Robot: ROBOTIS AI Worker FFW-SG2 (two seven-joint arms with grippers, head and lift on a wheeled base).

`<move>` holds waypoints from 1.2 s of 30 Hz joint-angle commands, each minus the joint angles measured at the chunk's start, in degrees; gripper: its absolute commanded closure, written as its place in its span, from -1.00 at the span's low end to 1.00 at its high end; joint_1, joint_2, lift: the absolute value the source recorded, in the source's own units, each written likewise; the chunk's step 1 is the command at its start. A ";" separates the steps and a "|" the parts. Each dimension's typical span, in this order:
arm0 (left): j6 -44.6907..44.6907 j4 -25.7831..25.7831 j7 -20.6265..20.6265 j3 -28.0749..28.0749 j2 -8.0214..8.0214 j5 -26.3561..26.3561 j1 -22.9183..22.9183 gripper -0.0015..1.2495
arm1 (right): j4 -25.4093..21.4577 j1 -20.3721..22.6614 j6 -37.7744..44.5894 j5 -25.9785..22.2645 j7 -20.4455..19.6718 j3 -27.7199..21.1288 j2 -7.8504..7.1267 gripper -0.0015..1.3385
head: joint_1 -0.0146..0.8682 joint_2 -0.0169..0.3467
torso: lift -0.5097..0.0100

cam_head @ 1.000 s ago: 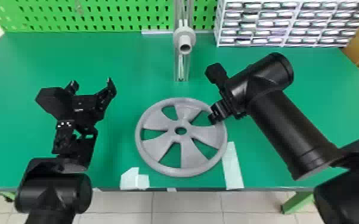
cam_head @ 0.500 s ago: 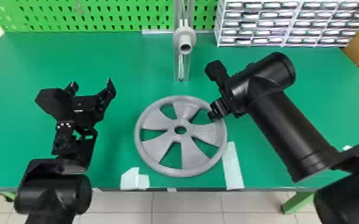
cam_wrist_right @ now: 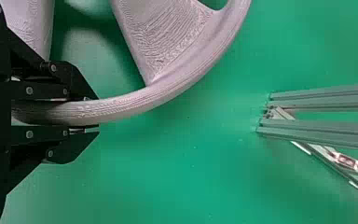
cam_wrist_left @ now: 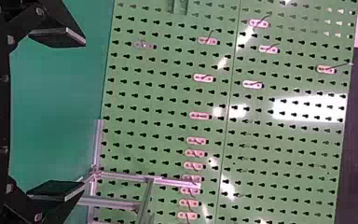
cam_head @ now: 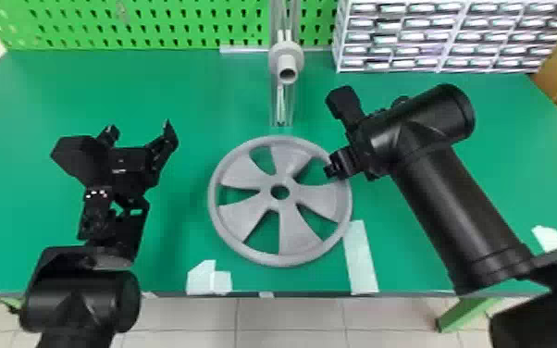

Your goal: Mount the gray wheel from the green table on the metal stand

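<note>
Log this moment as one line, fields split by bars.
Right gripper: shut on rim of gray wheel | left gripper: open, empty | metal stand: wheel not mounted

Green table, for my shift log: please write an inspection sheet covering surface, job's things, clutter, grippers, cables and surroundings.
Surface: green table, white tape near its front edge.
Job's things: gray wheel not yet mounted; metal stand upright beyond it, with a gray hub.
Clutter: nothing seen besides the tape.
Grippers: right gripper shut on the wheel's rim; left gripper open, left of the wheel.
Cables: nothing seen.
Surroundings: green pegboard and white compartment rack behind.
</note>
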 commanded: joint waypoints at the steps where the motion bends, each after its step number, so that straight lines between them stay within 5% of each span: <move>1: 0.00 -0.13 0.00 0.04 0.00 -0.09 0.01 -0.69 | -2.39 1.20 -0.17 0.00 -0.35 -1.08 0.05 0.61 | 1.00 -0.62 | 0.60; 19: 1.41 -5.76 0.09 1.19 0.00 -0.61 3.26 -0.69 | -19.27 10.34 2.64 -0.70 -2.46 -5.82 0.05 0.61 | 1.00 -0.62 | 0.60; 36: 2.29 -8.75 0.88 1.45 0.00 -0.61 5.11 -0.68 | -30.52 17.81 3.87 -2.02 -3.07 -8.72 0.05 0.61 | 1.00 -0.62 | 0.60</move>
